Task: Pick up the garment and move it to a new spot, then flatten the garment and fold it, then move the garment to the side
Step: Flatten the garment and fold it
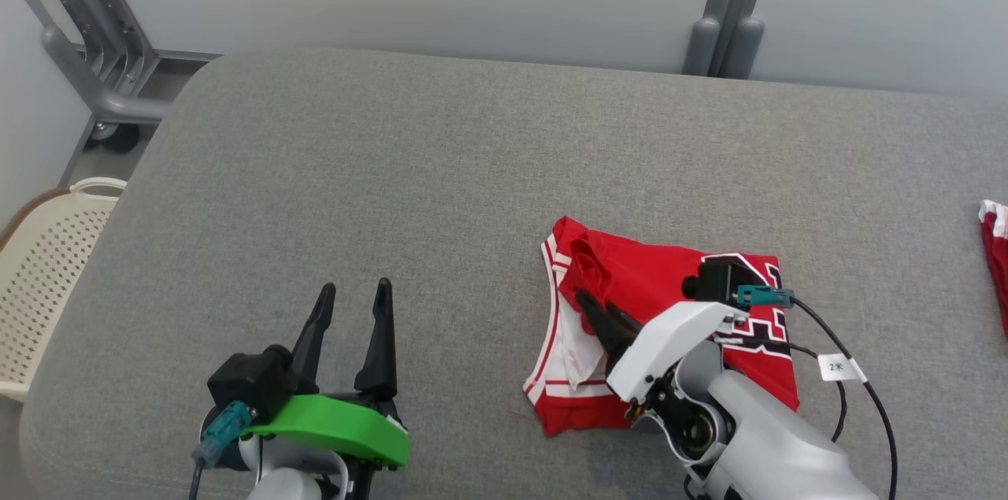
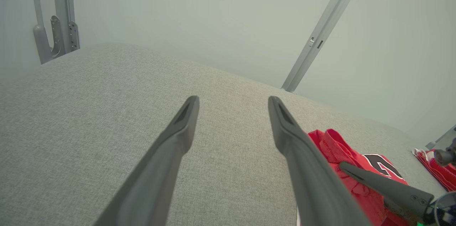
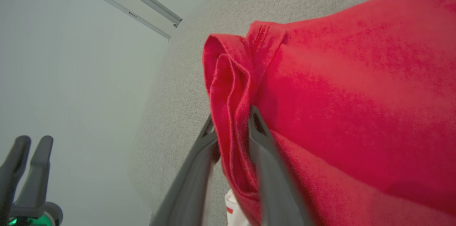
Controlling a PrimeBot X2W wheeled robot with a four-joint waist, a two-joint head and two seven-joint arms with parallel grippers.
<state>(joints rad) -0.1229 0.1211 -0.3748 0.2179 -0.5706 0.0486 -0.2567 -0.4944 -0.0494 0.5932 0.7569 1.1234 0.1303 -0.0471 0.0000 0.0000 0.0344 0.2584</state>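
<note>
The garment [image 1: 654, 279] is a red jersey with white trim and a black numeral, lying folded on the right of the grey padded table [image 1: 394, 169]. My right gripper [image 1: 591, 301] is at its left side, pointing up and left. In the right wrist view the right gripper [image 3: 231, 115] is shut on a raised fold of the garment [image 3: 338, 87]. My left gripper [image 1: 355, 289] stands open over bare table to the left, nothing between its fingers [image 2: 185, 126]. The left wrist view has the garment [image 2: 331, 144] at its lower right.
Another red and white cloth [image 1: 994, 248] lies at the table's right edge. A cream perforated basket [image 1: 47, 279] sits on the floor beyond the left edge. A grey metal frame [image 1: 94, 51] stands at the far left corner, with a pale wall behind.
</note>
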